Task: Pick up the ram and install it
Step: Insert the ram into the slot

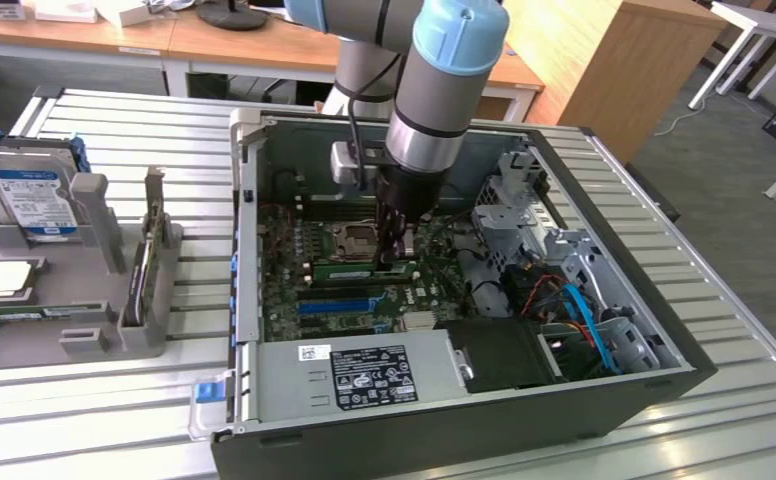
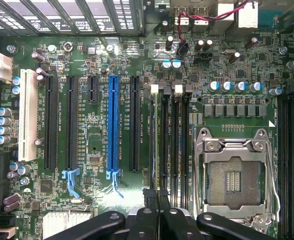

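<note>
One open computer case (image 1: 361,400) sits on the slatted surface (image 1: 708,420). The arm (image 1: 428,90) reaches down into it, over the motherboard (image 2: 94,137). Gripper (image 2: 159,212) fingers (image 2: 144,220) are closed on the ram (image 2: 159,150), held edge-on along a memory slot between the blue slot (image 2: 112,125) and the processor socket (image 2: 234,175). Seated or not: cannot tell.

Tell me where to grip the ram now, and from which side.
Grip the ram along its upper long edge, pincer coming straight down, one finger on each flat face. It stands on edge among the slots beside the processor socket, leaving just that thin edge free.
</note>
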You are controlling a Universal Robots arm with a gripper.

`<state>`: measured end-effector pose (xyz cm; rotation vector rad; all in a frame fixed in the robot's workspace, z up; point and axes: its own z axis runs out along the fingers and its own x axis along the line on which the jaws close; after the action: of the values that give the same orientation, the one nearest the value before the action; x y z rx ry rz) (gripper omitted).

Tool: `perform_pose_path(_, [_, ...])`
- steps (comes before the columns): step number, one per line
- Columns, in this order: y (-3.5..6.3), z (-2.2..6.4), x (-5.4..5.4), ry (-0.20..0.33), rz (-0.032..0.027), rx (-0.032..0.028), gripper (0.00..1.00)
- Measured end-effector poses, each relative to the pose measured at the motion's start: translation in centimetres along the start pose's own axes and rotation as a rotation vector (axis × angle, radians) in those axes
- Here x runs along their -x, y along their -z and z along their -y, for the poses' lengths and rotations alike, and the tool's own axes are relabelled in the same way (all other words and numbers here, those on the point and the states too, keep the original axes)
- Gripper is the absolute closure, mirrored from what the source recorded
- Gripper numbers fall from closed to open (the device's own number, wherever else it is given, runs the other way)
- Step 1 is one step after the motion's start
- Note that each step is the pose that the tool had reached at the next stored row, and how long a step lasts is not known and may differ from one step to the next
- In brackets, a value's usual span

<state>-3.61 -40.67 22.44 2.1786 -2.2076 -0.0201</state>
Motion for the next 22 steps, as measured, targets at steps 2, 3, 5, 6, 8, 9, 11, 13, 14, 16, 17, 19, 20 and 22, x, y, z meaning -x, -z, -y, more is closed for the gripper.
perform_pose_path(2, [-0.03, 0.00, 0.00, 0.000, 0.0002, 0.0000, 0.88])
perform_pose_path(3, [-0.03, 0.00, 0.00, 0.000, 0.0002, 0.0000, 0.88])
perform_pose_path(5, [-0.03, 0.00, 0.00, 0.000, 0.0001, 0.0000, 0.88])
perform_pose_path(6, [-0.03, 0.00, 0.00, 0.000, 0.0001, 0.0000, 0.88])
perform_pose_path(8, [-0.03, 0.00, 0.00, 0.000, 0.0003, 0.0000, 0.88])
perform_pose_path(9, [-0.03, 0.00, 0.01, 0.000, 0.0003, 0.0000, 0.87])
perform_pose_path(11, [-0.03, 0.00, 0.00, 0.000, 0.0002, 0.0000, 0.81])
perform_pose_path(13, [-0.03, 0.00, 0.00, 0.000, 0.0002, 0.0000, 0.81])
perform_pose_path(14, [-0.03, 0.00, 0.00, 0.000, 0.0002, 0.0000, 0.81])
perform_pose_path(16, [-0.03, 0.00, 0.00, 0.000, 0.0002, 0.0000, 0.81])
perform_pose_path(17, [-0.03, 0.00, 0.00, 0.000, 0.0002, 0.0000, 0.81])
perform_pose_path(19, [-0.03, 0.00, 0.00, 0.000, 0.0002, 0.0000, 0.81])
perform_pose_path(20, [-0.03, 0.00, 0.00, 0.000, 0.0001, 0.0000, 0.81])
perform_pose_path(22, [0.00, 0.00, 0.00, 0.000, 0.0002, 0.0000, 0.81])
